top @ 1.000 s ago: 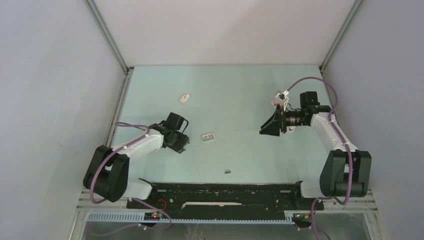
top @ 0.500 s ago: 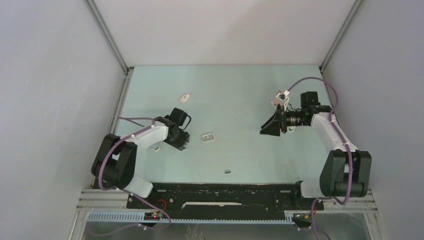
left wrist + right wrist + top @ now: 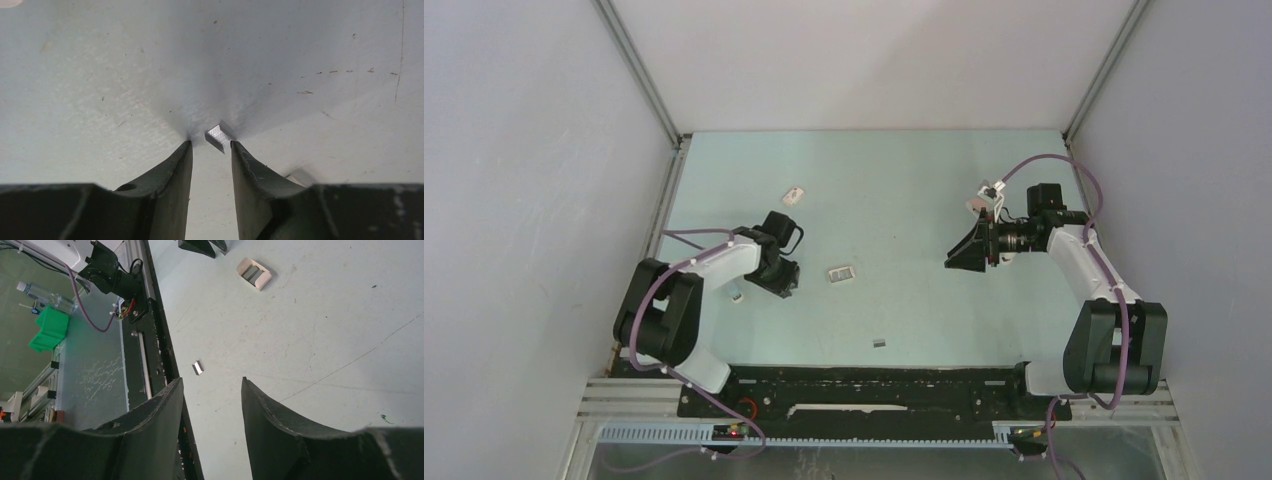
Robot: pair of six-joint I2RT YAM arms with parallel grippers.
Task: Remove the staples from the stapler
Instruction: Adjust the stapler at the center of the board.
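Stapler: a small white piece lying flat on the table, just beside my left gripper on its outer, left side, nothing touching it; too small in the top view to tell if its halves are apart. Staples: one short grey strip lies on the table right at my left fingertips, just past the gap and nearer the right-hand finger. My left gripper is down at the surface with its fingers a narrow gap apart, gripping nothing; I cannot tell whether the strip touches a fingertip. A second loose strip lies alone nearer the arm bases, well apart from the first; right wrist view shows it too. More grey strips sit in a small open white tray at mid-table, between the two arms. A small pinkish-white box lies farther back on the left. My right gripper is held off the table on the right side, fingers moderately spread, nothing between them.
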